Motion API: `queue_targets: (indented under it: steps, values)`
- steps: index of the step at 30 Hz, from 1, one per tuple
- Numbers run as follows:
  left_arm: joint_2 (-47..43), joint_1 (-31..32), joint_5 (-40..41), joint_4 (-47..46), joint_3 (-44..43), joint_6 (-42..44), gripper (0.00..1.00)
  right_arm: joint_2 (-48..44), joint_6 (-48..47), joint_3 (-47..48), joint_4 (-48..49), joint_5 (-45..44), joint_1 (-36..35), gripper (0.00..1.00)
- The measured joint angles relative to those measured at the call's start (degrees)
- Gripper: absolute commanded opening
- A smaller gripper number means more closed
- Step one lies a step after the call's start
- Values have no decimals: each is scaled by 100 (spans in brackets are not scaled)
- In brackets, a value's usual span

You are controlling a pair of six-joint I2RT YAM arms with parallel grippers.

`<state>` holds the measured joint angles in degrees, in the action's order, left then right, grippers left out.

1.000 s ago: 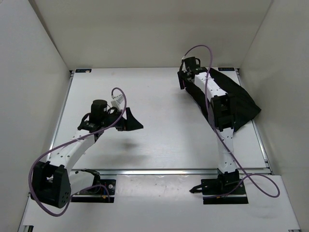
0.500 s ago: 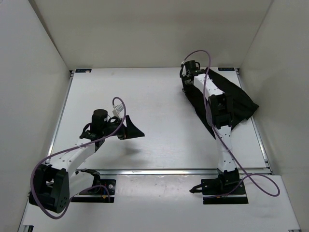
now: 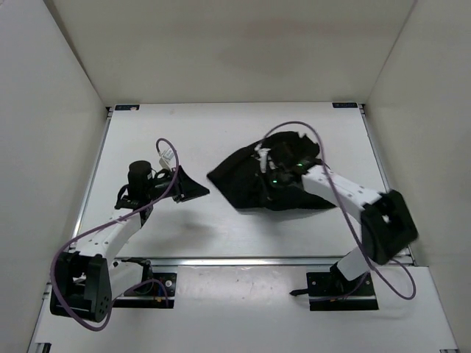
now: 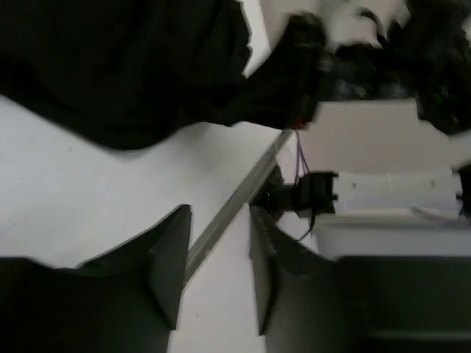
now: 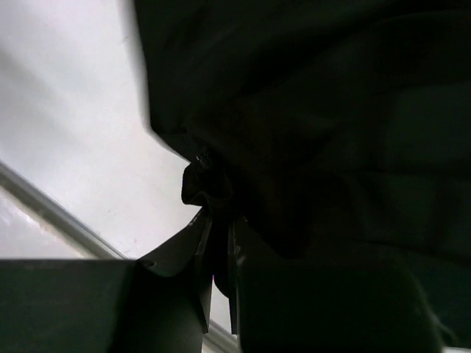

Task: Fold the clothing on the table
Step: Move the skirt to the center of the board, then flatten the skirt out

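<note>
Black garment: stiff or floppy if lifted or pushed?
Likely floppy: the garment lies bunched in folds, so it should drape from the right tool. Pushed, it would probably crumple rather than slide whole.

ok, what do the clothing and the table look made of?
The clothing: soft black fabric, matte; it slumps in loose folds. The table: flat white top, matte without glare, perhaps laminate or painted board; the rail at its near edge looks like silver metal.
</note>
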<state>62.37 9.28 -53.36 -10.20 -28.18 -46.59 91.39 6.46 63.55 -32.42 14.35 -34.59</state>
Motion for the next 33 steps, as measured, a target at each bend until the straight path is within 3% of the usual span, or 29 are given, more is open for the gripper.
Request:
queue_targets:
  steps: [1,2,5,8,11,16,21,33]
  values:
    - [44,-24,59,243,-120,179,53,-374,114,-262,39,15,155,0]
    - [92,-31,236,590,-313,426,62,-728,221,-546,190,24,332,0]
    - [190,162,1093,1526,-780,1217,68,-1620,597,-1471,597,31,861,1]
    - [376,660,2009,2223,-1049,1799,76,-2138,844,-2170,713,120,1119,0]
    - [704,1119,2712,2673,-1088,2061,79,-2288,929,-2402,706,122,1165,0]
    - [1290,1620,3493,3132,-1115,2212,79,-2297,1008,-2435,785,133,1178,0]
    - [1886,2100,4079,3613,-1805,2323,77,-2369,1036,-2500,826,131,1182,0]
    - [2750,2743,4503,3692,-2785,2317,78,-2411,1032,-2640,920,136,1141,0]
